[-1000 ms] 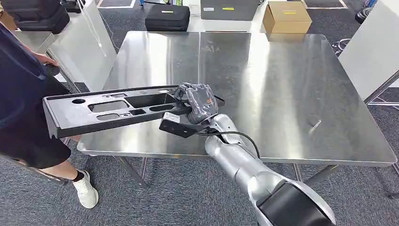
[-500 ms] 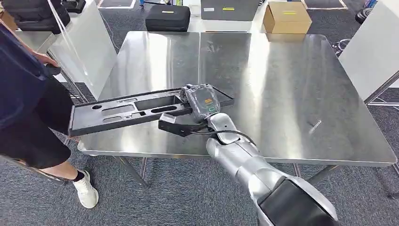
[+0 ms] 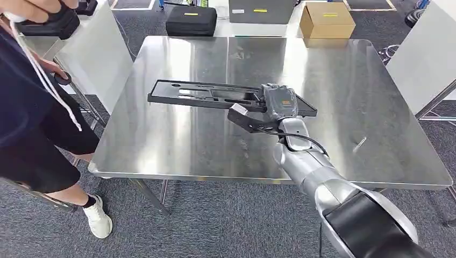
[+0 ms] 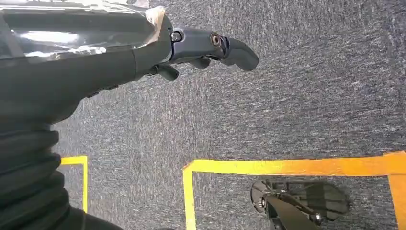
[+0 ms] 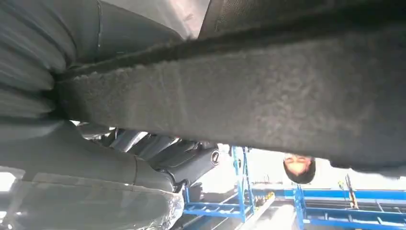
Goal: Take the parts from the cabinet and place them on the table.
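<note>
Head view: right hand (image 3: 279,102) grips the long black part (image 3: 215,94) over the steel counter (image 3: 333,150), well inside its edges, bare steel around. Left wrist view: left hand (image 4: 191,50), fingers (image 4: 234,48) apart, over carpet. Right wrist view: fingers (image 5: 191,160) curl under the part.

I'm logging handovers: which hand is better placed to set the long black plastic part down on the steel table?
Right. The right hand already holds the long black plastic part over the steel table; the left hand hangs above the carpet floor.
</note>
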You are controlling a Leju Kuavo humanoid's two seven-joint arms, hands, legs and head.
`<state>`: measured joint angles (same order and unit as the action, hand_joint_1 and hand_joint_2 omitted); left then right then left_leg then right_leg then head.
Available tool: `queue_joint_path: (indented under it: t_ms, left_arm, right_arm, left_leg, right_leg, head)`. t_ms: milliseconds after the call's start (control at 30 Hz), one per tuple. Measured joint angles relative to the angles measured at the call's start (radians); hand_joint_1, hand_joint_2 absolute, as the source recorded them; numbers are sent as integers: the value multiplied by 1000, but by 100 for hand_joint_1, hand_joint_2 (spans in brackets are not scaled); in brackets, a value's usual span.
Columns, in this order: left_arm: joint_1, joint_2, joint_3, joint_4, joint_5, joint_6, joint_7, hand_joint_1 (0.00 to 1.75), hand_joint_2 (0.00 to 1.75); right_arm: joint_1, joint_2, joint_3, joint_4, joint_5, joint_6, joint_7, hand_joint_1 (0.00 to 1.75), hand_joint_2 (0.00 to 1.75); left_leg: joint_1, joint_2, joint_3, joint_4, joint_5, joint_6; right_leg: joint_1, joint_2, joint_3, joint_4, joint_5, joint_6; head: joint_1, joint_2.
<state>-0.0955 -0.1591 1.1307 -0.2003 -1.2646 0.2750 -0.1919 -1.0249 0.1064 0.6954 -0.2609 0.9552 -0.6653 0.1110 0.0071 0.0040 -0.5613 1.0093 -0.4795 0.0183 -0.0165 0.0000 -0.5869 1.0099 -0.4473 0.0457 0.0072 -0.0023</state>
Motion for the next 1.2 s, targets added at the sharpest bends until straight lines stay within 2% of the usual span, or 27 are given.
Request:
queue_joint_path:
  t_ms: [233,433,700,800,833,1200]
  left_arm:
    - [0,0,0,0,-3,3,-5,0,175]
    - [0,5,-3,0,-11,5,-8,0,175]
    - [0,12,-15,0,-12,6,-25,0,175]
    - [0,13,-15,0,-12,6,-26,0,175]
    - [0,13,-15,0,-11,6,-26,0,175]
    - [0,13,-15,0,-9,40,-36,0,175]
  right_arm:
    - [-7,-32,-10,8,24,2,65,175,175]
    - [-9,-80,-48,11,15,-9,84,175,175]
    - [-9,-140,-93,13,40,-23,151,175,175]
    - [-9,-154,-101,13,47,-22,154,175,175]
    - [-9,-156,-101,13,51,-23,154,0,0]
    - [-7,-139,-101,13,76,-24,135,0,0]
  left_leg:
    - [0,-1,0,0,0,0]
    - [-2,-1,0,0,0,0]
    - [-2,-1,0,0,0,0]
    - [-1,0,0,0,0,0]
    - [-1,0,0,0,0,0]
    - [-1,0,0,0,0,0]
  right_leg:
    - [0,0,0,0,0,0]
    - [-1,0,1,0,0,0]
    - [-1,0,0,0,0,0]
    - [-1,0,0,0,0,0]
    - [-1,0,0,0,0,0]
    - [0,0,0,0,0,0]
  head:
    - [0,0]
    - [0,0]
    - [0,0]
    - [0,0]
    - [0,0]
    - [0,0]
